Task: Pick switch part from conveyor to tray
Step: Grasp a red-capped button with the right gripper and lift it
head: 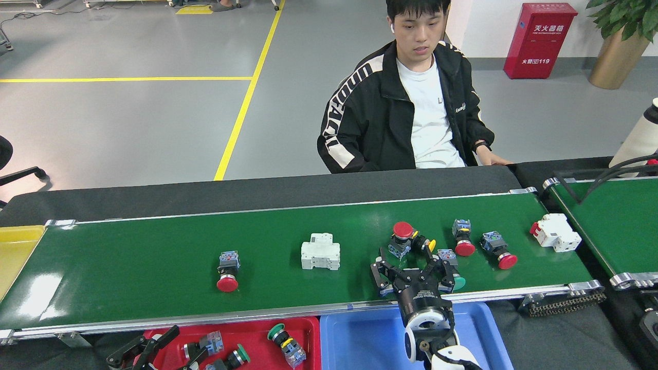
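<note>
- The conveyor (154,267) crosses the view from 9 to 3 o'clock, carrying several switch parts.
- The right gripper (414,272) hangs over the belt's near edge at about 5 o'clock, its fingers spread and holding nothing.
- A green-capped switch (455,280) sits at its right finger and is partly hidden by it.
- A red mushroom switch (402,232) and a yellow-capped switch (426,244) lie just beyond the gripper; two more red-capped switches (464,241) lie toward 3 o'clock.
- A lone red switch (227,270) lies toward 8 o'clock, and a white breaker (321,252) rests mid-belt.
- The left gripper (154,349) is cut off at the bottom edge over the red tray (257,329); its fingers look spread, with a switch (203,347) lying just beside them.
- The blue tray (360,339) sits at 6 o'clock, partly hidden by the right arm.
</note>
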Robot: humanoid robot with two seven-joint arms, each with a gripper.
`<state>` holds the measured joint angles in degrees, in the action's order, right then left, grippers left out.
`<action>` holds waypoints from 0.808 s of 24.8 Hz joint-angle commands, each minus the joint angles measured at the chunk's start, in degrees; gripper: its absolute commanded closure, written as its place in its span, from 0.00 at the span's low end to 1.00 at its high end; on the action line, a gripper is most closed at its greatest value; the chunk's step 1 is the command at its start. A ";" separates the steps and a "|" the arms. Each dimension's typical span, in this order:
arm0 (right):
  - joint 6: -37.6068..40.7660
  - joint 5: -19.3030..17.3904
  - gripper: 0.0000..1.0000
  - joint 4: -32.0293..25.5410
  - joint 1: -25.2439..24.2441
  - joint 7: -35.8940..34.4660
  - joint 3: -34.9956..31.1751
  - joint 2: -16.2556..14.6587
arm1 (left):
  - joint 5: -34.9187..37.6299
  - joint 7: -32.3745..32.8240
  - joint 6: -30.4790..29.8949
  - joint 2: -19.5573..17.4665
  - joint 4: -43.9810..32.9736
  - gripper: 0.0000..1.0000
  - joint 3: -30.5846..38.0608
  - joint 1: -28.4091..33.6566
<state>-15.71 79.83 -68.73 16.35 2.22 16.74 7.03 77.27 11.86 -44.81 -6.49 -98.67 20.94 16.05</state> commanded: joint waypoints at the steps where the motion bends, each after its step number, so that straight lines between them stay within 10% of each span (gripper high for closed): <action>1: -1.16 -0.12 0.00 2.02 2.81 0.07 0.05 0.53 | -0.11 -0.44 -0.19 3.14 -0.39 0.00 5.59 -0.32; 5: -1.25 -0.12 0.00 7.82 7.20 0.07 0.22 2.20 | 0.69 -0.09 -0.19 5.70 -0.48 0.00 10.88 -0.94; 10: -1.60 -0.03 0.05 11.60 10.19 -0.02 3.04 2.29 | 6.14 -0.35 14.40 5.61 0.40 0.00 9.03 -1.64; 12: -0.55 -0.03 0.28 11.78 10.46 0.07 3.39 2.02 | 6.31 -0.35 14.75 6.05 0.32 0.00 9.03 -2.52; 14: 2.71 0.15 0.87 11.78 10.46 -0.02 3.74 1.41 | 6.66 -0.18 15.10 6.13 0.23 0.00 8.94 -3.92; 20: 8.68 -0.21 0.98 11.78 10.37 0.33 4.53 0.36 | 6.93 0.97 18.09 5.87 0.58 0.00 2.71 -7.26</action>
<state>-8.17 79.81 -56.55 25.69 2.29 21.24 7.66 84.03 12.65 -28.38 -0.36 -97.77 25.11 9.58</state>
